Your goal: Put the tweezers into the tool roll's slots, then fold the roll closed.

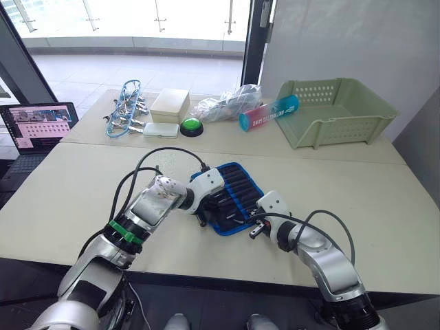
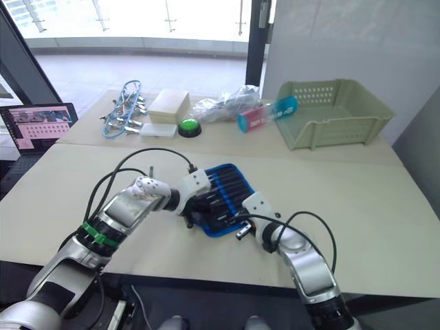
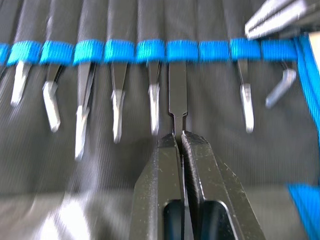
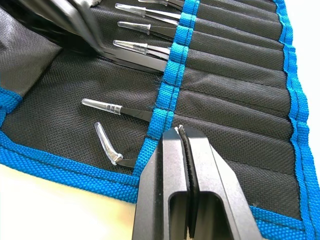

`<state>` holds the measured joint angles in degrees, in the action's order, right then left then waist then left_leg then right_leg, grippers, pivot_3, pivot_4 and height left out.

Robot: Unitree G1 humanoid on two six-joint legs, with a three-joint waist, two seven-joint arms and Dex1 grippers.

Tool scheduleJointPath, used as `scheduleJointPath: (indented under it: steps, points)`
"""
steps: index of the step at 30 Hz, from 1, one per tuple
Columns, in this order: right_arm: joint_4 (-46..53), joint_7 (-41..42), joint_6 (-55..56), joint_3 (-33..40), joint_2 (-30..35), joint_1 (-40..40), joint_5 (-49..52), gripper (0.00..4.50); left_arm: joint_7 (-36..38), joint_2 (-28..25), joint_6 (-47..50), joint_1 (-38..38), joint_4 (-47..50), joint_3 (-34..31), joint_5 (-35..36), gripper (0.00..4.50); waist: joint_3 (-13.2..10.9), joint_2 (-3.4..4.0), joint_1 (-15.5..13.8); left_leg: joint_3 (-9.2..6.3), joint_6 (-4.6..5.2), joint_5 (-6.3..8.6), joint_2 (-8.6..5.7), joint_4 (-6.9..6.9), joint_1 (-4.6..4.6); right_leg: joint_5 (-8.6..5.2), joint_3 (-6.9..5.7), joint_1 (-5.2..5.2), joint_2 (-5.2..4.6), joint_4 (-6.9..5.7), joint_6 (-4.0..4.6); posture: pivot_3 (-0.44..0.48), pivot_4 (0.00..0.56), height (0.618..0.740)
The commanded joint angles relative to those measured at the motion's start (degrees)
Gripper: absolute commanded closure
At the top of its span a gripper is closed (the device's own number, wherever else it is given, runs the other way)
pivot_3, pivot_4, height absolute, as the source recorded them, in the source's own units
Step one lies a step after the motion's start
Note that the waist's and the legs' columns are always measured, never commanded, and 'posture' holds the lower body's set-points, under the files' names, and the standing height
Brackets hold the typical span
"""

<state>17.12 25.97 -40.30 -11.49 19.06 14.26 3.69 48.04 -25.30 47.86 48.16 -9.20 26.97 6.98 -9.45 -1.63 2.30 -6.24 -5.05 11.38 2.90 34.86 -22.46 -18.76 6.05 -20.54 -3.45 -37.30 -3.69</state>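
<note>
Several tweezers (image 3: 118, 107) already sit in the slots (image 4: 235, 85) of the open tool roll (image 1: 232, 196) mid-table; left gripper (image 3: 178, 136) pinches one tweezer's tip end; push straight along its slot; right gripper (image 4: 182, 131), closed and empty, should pin the blue band.

Tool roll (image 2: 230, 184) lies open on the near table (image 2: 385, 220), blue edging showing, dark slots (image 2: 236, 180) running across its inner face. Left gripper (image 2: 194, 210) sits on the roll's left edge; right gripper (image 2: 240, 230) at its near right corner. Both grippers closed. Green basket (image 2: 330, 113), green button (image 2: 188, 126) on far table.
</note>
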Motion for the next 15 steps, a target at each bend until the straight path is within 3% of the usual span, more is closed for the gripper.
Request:
scheduleJointPath:
  steps: [1,10,15]
  points:
    - [-1.6,0.7,-3.8,-1.3,0.4,-2.2,0.7,4.50,-1.3,4.0,-3.0,2.9,-3.7,-1.5,-0.7,4.43,0.0,0.00,0.0,0.00,0.00,0.00,0.00,0.00,0.00,0.00,0.00,0.00,0.00,0.00,0.00,0.000,0.150,0.740]
    - [-0.3,1.2,-5.3,-1.9,0.7,-2.8,1.3,4.50,-2.2,10.0,-10.7,5.3,-16.1,-2.4,-3.5,4.43,0.0,0.03,-0.7,-0.02,0.04,0.02,-0.04,0.11,0.04,0.01,-0.01,0.16,-0.03,0.06,-0.02,0.000,0.150,0.740]
    - [0.1,1.3,-5.7,-1.8,0.8,-3.1,1.5,4.50,-0.6,8.9,-9.5,4.6,-13.6,-3.4,-3.4,4.43,0.0,0.03,-1.0,-0.03,0.04,0.02,-0.05,0.16,0.12,0.03,0.00,0.27,-0.03,0.07,-0.07,0.000,0.150,0.740]
